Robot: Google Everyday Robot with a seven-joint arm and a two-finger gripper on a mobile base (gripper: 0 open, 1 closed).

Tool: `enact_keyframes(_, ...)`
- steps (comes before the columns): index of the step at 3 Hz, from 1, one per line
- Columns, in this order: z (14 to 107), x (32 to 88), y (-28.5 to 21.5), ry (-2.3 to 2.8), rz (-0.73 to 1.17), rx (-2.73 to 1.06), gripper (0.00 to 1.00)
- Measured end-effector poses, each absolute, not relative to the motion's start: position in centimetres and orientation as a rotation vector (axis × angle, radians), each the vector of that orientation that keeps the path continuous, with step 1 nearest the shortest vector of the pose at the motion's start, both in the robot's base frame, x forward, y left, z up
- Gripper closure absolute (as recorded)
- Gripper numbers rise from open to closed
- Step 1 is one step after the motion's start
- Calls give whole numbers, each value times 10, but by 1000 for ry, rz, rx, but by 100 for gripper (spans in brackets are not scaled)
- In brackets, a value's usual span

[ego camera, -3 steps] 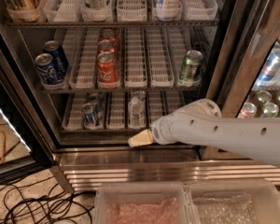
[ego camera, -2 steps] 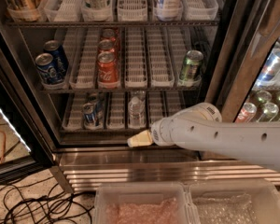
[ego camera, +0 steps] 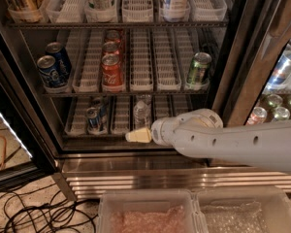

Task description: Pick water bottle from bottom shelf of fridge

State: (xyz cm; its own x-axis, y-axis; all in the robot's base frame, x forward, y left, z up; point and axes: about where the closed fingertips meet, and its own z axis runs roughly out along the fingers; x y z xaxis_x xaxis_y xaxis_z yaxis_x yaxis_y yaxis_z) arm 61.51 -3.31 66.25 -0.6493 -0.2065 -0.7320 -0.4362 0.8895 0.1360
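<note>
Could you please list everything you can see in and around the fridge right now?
fridge: one, black frame, steel base, fills the view
bottom shelf: one, white lane trays, lowest rack
water bottle: one, clear, bottom shelf, middle lane
lower blue cans: two, blue-silver, bottom shelf, left of the bottle
upper blue cans: two, middle rack, left
red cans: three, middle rack, one lane
green can: one, middle rack, right
side cans: several, green and silver, behind the right glass
cables: dark, floor, lower left
bins: two, clear, bottom edge
arm: one, pale grey, from the right
gripper: one, cream, just below the bottle
</note>
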Motion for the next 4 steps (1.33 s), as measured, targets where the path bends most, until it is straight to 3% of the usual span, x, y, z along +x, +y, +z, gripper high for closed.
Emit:
enact_keyframes(3,645,661,-27,2241,353,-438,0)
enact_keyframes(4,641,669,-13,2217,345,-439,7)
